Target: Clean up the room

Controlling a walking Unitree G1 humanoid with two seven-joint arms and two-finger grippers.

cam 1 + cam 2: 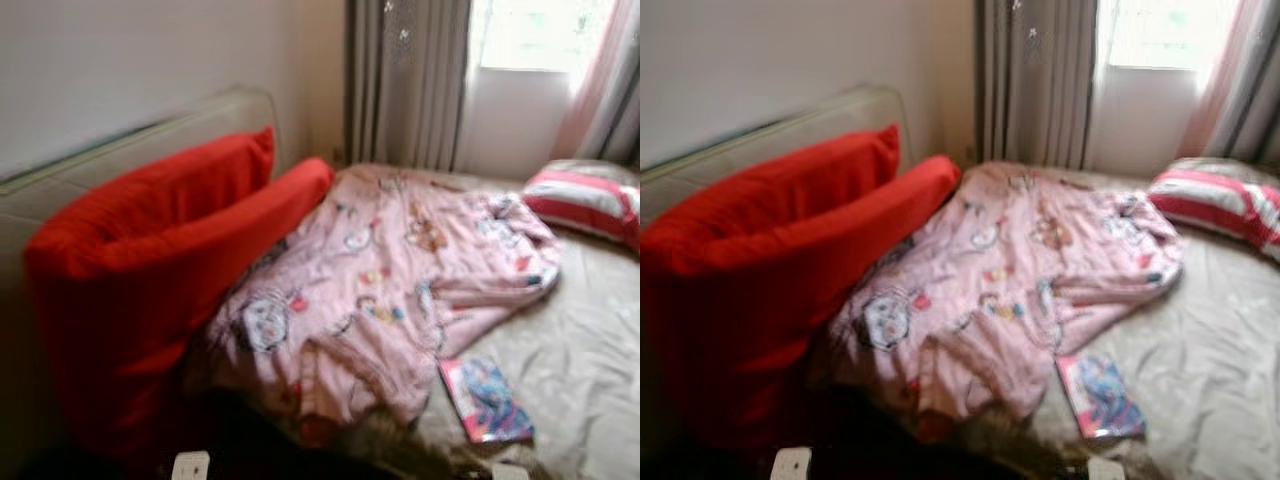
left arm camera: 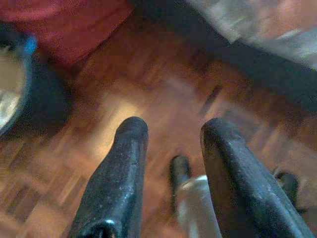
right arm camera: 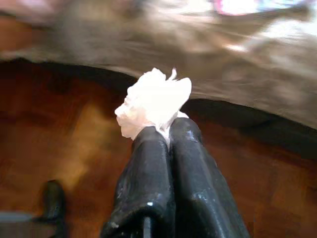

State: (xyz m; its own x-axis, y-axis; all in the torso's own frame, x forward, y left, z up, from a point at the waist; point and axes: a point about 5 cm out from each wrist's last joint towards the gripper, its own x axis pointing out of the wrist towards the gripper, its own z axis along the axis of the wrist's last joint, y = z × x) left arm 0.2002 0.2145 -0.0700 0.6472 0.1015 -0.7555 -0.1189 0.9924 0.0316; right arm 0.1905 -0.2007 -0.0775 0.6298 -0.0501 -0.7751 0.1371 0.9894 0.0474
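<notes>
The right gripper (image 3: 168,131) has its two black fingers (image 3: 148,173) pressed together, and they pinch a crumpled white tissue (image 3: 153,101) at their tips. The tissue sticks out above the fingertips like a small loose ball. Under the gripper lies a dark reddish-brown wooden floor (image 3: 64,134). Beyond the tissue, the edge of a bed with a wrinkled beige sheet (image 3: 237,59) crosses the picture, blurred. A small dark object, unclear, shows near the floor at one corner.
</notes>
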